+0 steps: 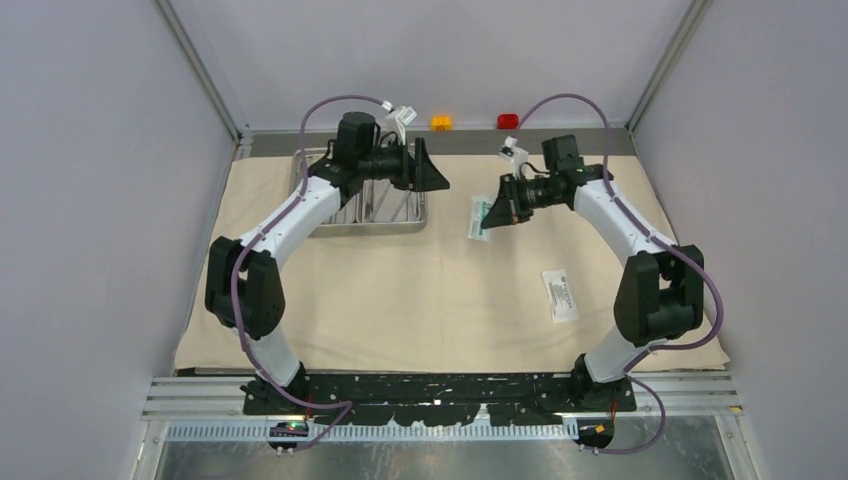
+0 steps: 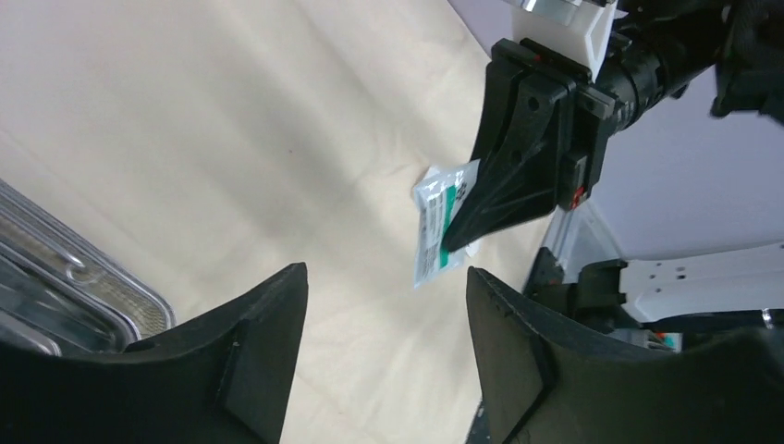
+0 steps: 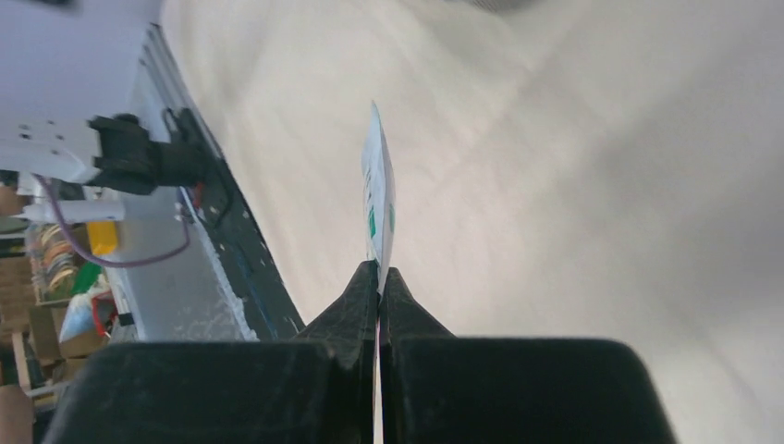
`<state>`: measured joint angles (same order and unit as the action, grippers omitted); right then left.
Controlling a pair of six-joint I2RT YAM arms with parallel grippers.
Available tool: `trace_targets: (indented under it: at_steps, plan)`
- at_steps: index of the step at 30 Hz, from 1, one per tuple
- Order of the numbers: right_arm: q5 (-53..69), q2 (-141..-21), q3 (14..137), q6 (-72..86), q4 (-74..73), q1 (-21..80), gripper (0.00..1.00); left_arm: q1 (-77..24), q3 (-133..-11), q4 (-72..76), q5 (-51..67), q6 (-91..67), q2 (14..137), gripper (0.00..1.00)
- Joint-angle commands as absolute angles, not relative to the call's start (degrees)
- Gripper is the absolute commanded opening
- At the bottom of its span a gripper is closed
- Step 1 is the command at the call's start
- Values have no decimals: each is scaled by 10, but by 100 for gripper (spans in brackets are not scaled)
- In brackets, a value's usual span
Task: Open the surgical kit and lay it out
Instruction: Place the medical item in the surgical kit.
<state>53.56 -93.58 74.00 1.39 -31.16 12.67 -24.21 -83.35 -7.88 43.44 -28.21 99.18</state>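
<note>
**Right gripper pinching a packet, left gripper open beside the tray**

The beige cloth wrap (image 1: 400, 300) lies spread flat across almost the whole table, reaching nearly from wall to wall. Both arms lean out over it from the near edge. The left arm (image 1: 300, 215) reaches toward the far left and the right arm (image 1: 620, 215) curves in toward the middle.

The steel tray (image 1: 380, 226) sits on the far-left part of the cloth. Thin metal tools (image 1: 385, 200) lie inside it, too small and too covered by the arm for me to tell apart. Its rounded, shiny corner also shows at the lower left of the left wrist view (image 2: 55, 287).

The left gripper (image 1: 432, 172) hangs over the tray's right end with its jaws spread apart and nothing between them. Its own camera shows cloth, the right gripper and its packet beyond the gap.

The right gripper (image 1: 503, 210) is near the middle of the cloth, pointing left, its fingers pressed tight together on the edge of a green-and-white packet (image 1: 482, 216). In the right wrist view the packet stands edge-on out of the closed fingertips (image 3: 362, 296).

A second packet (image 1: 560, 294), white, lies flat on the cloth further right, near the right arm's elbow.

An orange button (image 1: 441, 122) and a red button (image 1: 508, 121) sit beyond the cloth's far edge.
</note>
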Motion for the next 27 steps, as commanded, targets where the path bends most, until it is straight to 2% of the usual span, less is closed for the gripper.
trace_targets:
  at_steps: [1, 5, 11, 19, 27]
  plan:
    - [434, -896, 782, -285, -672, 28, 1, -243, -883, -177, 407, -153, 980, 66]
    - [339, -908, 766, -436, -827, -101, 1, -243, -864, -181, 379, -126, 975, 66]
    - [260, -957, 709, -513, -840, -229, 1, -243, -857, -179, 376, -123, 987, 66]
    - [234, -1032, 692, -507, -784, -249, 1, -243, -849, -181, 381, -127, 983, 66]
    - [241, -1109, 730, -488, -772, -250, 1, -243, -847, -184, 379, -123, 973, 66]
